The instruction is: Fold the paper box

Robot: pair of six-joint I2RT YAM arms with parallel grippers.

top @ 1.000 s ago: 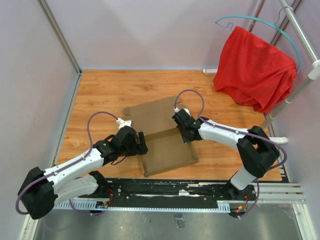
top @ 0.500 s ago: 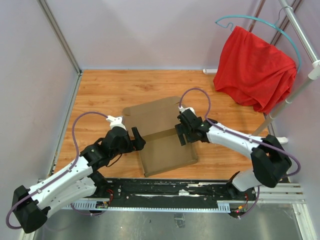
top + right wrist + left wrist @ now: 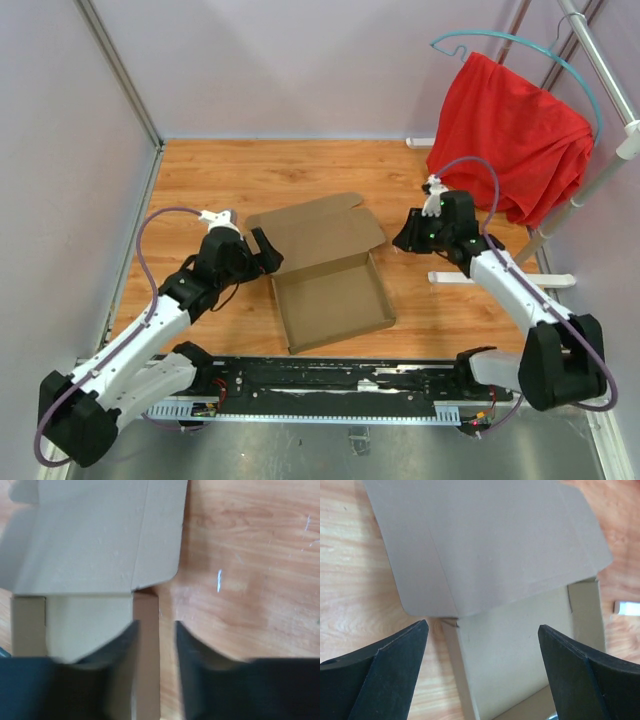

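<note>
The paper box (image 3: pixel 335 300) is seen from above as a shallow brown tray in the middle of the wooden counter (image 3: pixel 215 180), with its lid laid back on the far side. The overhead view takes in the red cloth (image 3: pixel 510 140) on a teal hanger (image 3: pixel 480 37), well apart from the box on its right rear side, and a white bar (image 3: pixel 455 278) lying to the box's right.

The box's far left corner (image 3: pixel 495 555) is framed by the left wrist camera and its far right corner (image 3: pixel 90 545) by the right wrist camera.

The left gripper (image 3: pixel 265 250) (image 3: pixel 482 627) is held just beside the box's far left corner, jaws released wide, nothing between them. The right gripper (image 3: pixel 403 240) (image 3: pixel 155 625) is raised to the right of the lid on an outstretched arm. Its jaws are blurred and narrowly parted, and they are not clenched.
</note>
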